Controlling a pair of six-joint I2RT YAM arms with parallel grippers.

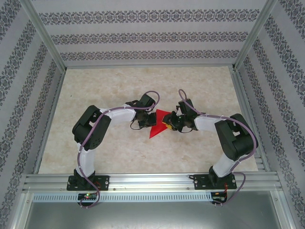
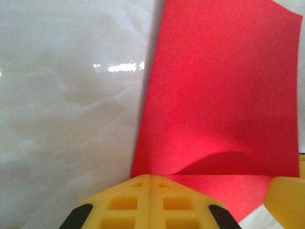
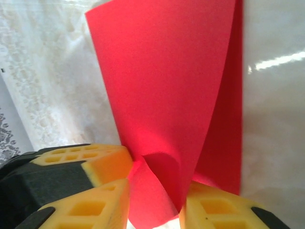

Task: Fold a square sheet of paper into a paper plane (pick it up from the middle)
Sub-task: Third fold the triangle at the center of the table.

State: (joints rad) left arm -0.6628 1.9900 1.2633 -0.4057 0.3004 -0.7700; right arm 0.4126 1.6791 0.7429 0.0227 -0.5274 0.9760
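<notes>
Square sheet of paper [image 1: 156, 128] is mid-worktop [image 1: 119, 152] between both arms, red side showing, bowed up rather than flat. Left hand [image 2: 150, 183] is clamped shut on one edge. Right hand [image 3: 157, 195] has its fingers partly apart around a curled loop of the sheet; can't tell if it's actually gripping. I'd call this under way: folded layers and a pointed dart shape starting to form.

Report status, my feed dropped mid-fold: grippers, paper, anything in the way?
Left gripper shut on the red paper sheet's edge. Right gripper part open, curled paper between its jaws. Pointed plane shape starting to form; no obstruction seen.
</notes>
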